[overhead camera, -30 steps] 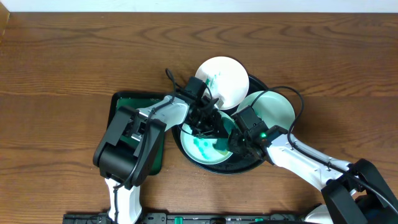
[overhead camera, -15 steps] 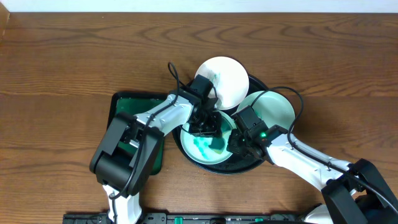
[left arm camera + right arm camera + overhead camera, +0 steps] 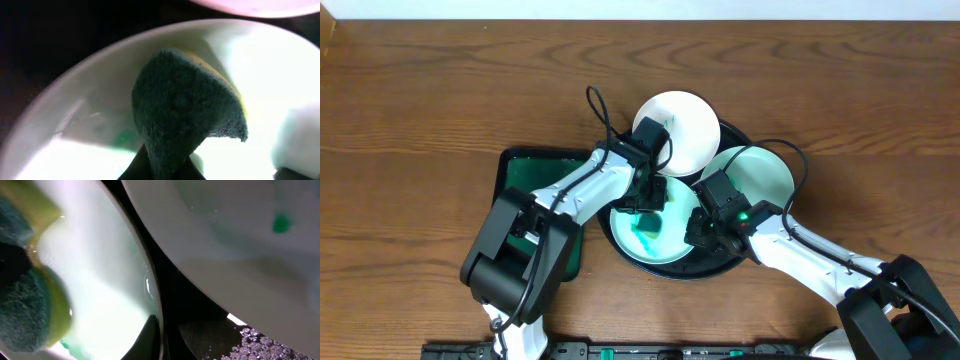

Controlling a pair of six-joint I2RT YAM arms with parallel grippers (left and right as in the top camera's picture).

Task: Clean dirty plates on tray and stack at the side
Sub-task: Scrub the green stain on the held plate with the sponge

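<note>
Clenching a sponge (image 3: 185,110), left gripper (image 3: 648,197) rests on the front plate (image 3: 663,252) of the tray (image 3: 716,271), right gripper (image 3: 698,232) pinching that plate's rim; teal smear (image 3: 645,229) lies tray-front of sponge.

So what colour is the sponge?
Dark green sponge with a yellow side; clearest in the left wrist view.

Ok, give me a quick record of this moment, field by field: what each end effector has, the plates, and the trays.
left end effector: shut on sponge, pressed onto front plate
right end effector: shut on front plate's rim
front plate: teal smears, on black tray
back plate: small green marks, on black tray
right plate: green dot, on black tray
green tray: left of black tray
</note>
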